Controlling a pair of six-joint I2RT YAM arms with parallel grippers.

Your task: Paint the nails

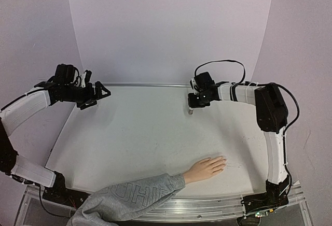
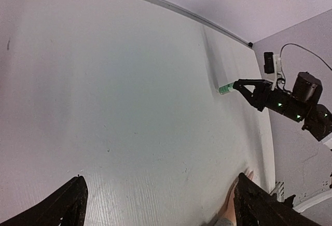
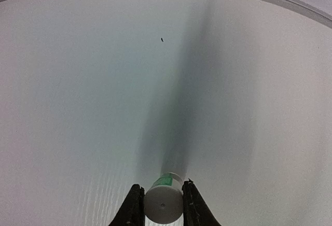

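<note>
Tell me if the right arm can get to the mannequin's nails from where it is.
Probably yes. The right hand, shut on a small bottle, is over the far part of the table, and only bare tabletop lies between it and the nails, which lie near that arm's base.

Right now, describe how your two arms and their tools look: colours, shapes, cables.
Both arms have white tube-like links, the left arm and right arm alike, joined by black joint blocks. The left tool and right tool are black with two tapering fingers. A thin black cable loops above the right wrist. Small green lights glow on the right tool's body.
</note>
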